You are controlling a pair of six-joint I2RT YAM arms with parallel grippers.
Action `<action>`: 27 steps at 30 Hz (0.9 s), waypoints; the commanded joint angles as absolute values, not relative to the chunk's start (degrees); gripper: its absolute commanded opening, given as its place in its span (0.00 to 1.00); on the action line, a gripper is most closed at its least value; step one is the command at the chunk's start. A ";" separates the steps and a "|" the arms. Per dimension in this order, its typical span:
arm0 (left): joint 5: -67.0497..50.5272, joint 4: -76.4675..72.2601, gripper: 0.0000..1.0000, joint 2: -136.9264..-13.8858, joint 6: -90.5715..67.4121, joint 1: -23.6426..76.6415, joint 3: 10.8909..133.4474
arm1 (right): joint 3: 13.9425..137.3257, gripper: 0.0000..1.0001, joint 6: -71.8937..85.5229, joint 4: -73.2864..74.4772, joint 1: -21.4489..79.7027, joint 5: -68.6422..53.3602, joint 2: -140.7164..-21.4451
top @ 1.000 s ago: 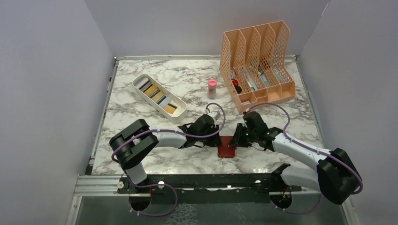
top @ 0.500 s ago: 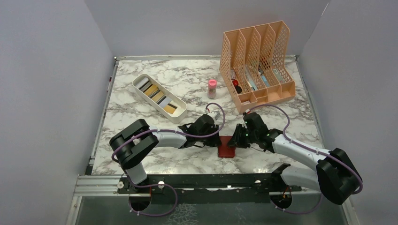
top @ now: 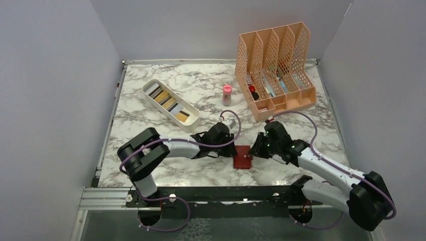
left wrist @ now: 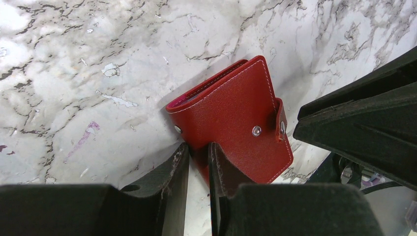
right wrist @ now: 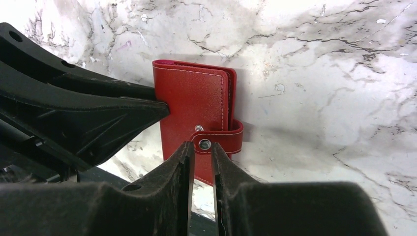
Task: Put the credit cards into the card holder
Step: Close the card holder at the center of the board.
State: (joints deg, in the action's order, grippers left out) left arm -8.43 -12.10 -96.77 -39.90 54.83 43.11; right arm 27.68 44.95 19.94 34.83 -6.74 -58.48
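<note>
1. Top external: the red stitched-leather card holder [top: 243, 157] lies flat on the marble table [top: 150, 125], near its front edge, between the left gripper [top: 233, 149] and the right gripper [top: 254, 150].
2. Left wrist: the holder's edge appears clamped between the nearly closed jaws. The leather is judged light, pliant and slippery.
3. Right wrist: the snap strap [right wrist: 223, 140] lies free below the narrowed jaws and is judged the best place to hold it for unsnapping.

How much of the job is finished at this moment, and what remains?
Nothing looks loaded yet: what look like the cards lie in the white tray. In hand: the left gripper pinches an edge of the closed red holder, and the right gripper is above its strap, which looks unsnapped. Left to do: open the holder, fetch the cards and slide them in.
</note>
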 commanded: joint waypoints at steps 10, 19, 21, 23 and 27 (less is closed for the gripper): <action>-7.89 -9.49 0.22 -97.81 -39.39 55.02 42.49 | 26.06 0.26 46.50 15.29 35.16 -8.68 -61.64; -8.09 -9.86 0.22 -97.87 -39.37 54.98 42.46 | 24.73 0.26 47.93 11.20 35.16 -11.06 -63.60; -8.09 -9.86 0.22 -97.88 -39.33 54.99 42.37 | 24.69 0.26 48.05 10.78 35.16 -11.16 -63.93; -8.09 -9.81 0.22 -97.82 -39.29 55.02 42.36 | 24.69 0.26 48.15 10.56 35.16 -11.16 -64.22; -8.09 -9.67 0.22 -97.78 -39.20 55.02 42.36 | 24.37 0.26 48.34 9.98 35.16 -11.16 -64.51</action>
